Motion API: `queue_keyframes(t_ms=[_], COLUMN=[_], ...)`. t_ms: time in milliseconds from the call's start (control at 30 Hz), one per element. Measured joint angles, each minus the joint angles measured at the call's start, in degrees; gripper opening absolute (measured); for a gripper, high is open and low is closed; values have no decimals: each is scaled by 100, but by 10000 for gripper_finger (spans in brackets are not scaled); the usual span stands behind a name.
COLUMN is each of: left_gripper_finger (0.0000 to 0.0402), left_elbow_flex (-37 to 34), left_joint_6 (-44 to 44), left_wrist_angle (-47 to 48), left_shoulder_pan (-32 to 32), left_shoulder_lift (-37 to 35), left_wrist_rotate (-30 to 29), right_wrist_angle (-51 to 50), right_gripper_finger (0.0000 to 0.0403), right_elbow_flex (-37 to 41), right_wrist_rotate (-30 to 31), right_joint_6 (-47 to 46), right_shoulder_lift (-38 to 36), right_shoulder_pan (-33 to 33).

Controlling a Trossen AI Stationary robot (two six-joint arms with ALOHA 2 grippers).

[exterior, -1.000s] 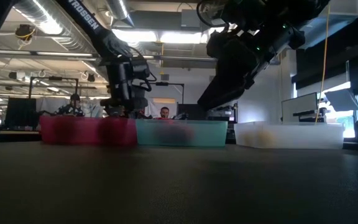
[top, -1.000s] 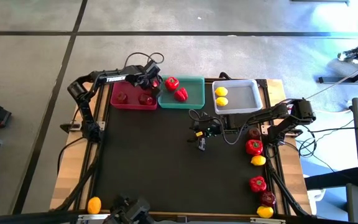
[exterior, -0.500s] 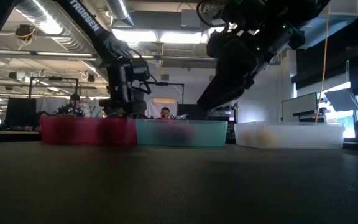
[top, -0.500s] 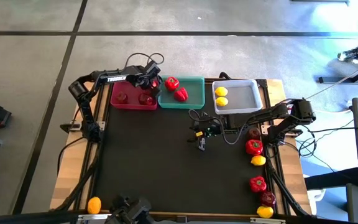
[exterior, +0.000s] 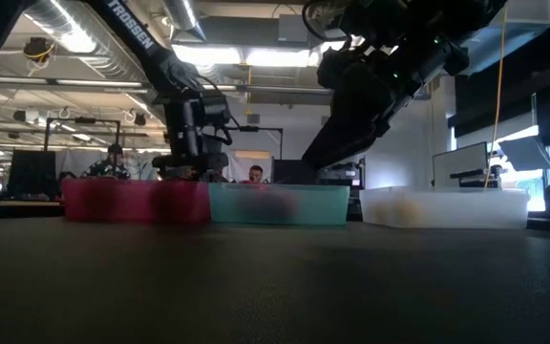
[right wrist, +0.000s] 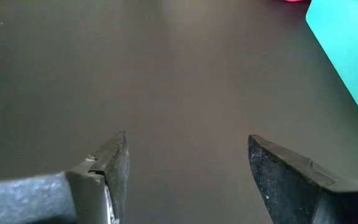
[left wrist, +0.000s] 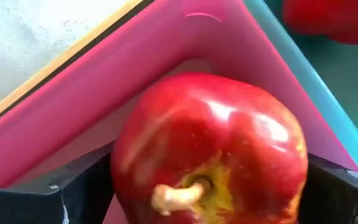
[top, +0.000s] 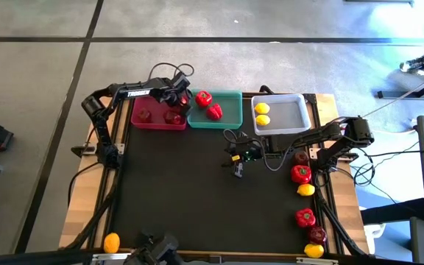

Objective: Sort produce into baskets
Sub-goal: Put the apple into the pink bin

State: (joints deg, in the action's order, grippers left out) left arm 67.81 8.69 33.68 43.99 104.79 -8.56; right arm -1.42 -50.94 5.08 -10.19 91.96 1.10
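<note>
Your left gripper [left wrist: 204,186] is spread wide either side of a dark red apple [left wrist: 207,146] in the pink basket [top: 157,121], far corner by the teal basket [top: 230,118]. Apple looks firm, glossy, prob slippery: take it across the widest part. Right gripper [right wrist: 188,165] gapes empty over the black mat [top: 182,191]. More produce waits on the mat's right edge; lab bckgrnd busy.

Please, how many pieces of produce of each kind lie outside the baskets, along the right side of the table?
Apples: 2
Bell peppers: 2
Lemons: 2
Total: 6
</note>
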Motion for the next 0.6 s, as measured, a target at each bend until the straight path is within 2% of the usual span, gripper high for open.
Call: queue_keyframes(t_ms=[333,600], left_gripper_finger=[393,392], left_elbow_flex=[5,376], left_joint_6=[235,140], left_wrist_angle=[156,717], left_shoulder_pan=[31,24], left_shoulder_lift=[-30,-260], left_wrist_rotate=[37,35], right_wrist_angle=[5,36], right_gripper_finger=[260,260], right_elbow_flex=[0,0], right_wrist_rotate=[46,40], right_joint_6=[2,2], right_shoulder_lift=[0,0], right_shoulder_pan=[0,0])
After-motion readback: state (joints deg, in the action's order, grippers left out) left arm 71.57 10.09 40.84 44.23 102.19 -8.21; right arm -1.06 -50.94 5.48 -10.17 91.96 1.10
